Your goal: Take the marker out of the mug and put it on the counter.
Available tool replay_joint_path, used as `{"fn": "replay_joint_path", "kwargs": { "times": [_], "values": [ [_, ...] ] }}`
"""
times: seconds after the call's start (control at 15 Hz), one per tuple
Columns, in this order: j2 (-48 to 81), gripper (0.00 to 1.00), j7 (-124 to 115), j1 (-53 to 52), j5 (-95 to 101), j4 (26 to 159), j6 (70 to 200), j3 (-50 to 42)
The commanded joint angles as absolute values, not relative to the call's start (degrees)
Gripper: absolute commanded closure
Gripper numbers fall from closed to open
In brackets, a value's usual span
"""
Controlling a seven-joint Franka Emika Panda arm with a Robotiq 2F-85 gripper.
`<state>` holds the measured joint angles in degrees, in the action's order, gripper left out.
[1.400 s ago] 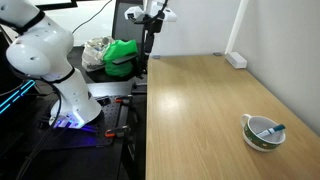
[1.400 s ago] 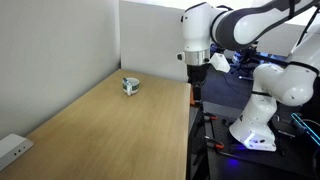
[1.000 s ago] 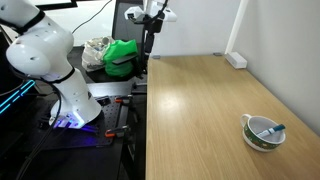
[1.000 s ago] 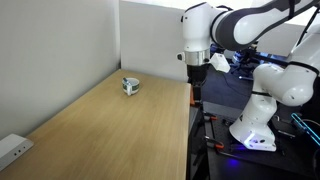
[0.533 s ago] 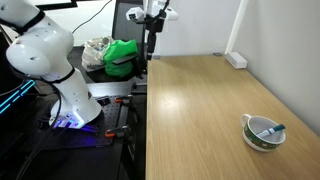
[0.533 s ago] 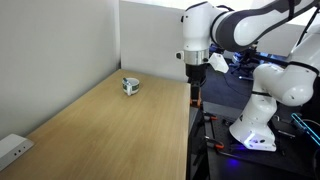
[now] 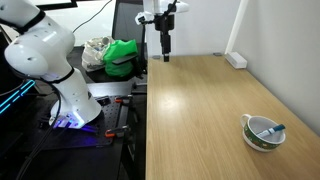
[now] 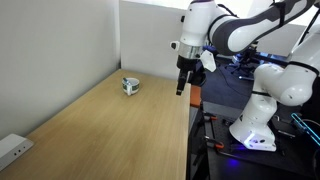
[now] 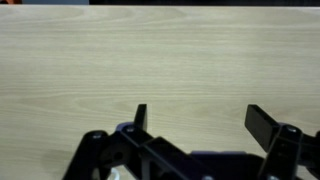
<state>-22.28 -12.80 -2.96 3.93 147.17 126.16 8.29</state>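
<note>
The white mug [image 7: 264, 132] with dark greenish markings stands on the tan wood counter [image 7: 200, 110] near its front right corner; it also shows small and far off in an exterior view [image 8: 131, 86]. The green-teal marker [image 7: 274, 128] lies inside the mug, its end resting on the rim. My gripper [image 7: 166, 55] hangs open and empty above the counter's edge, far from the mug; it also shows in an exterior view [image 8: 181, 88]. In the wrist view the open fingers [image 9: 198, 118] frame bare wood, with a bit of the white mug showing at the bottom left.
A dark bench with a green cloth [image 7: 122, 55] and clutter lies beside the counter. A white power strip [image 7: 236, 60] lies at the counter's far end by the wall, also seen in an exterior view [image 8: 12, 150]. The robot base [image 8: 255, 125] stands beside the counter.
The gripper has swung from beside the counter's edge inward over the counter. The mug and marker have not moved.
</note>
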Motion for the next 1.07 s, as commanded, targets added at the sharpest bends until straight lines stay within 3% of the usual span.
{"fn": "replay_joint_path", "kwargs": {
  "times": [0.0, 1.0],
  "values": [
    [-22.7, 0.00, -13.9, 0.0, 8.0, 148.2, 133.6, 7.0],
    [-9.6, 0.00, -15.3, 13.6, 18.2, 142.7, 160.3, 1.4]
  ]
}}
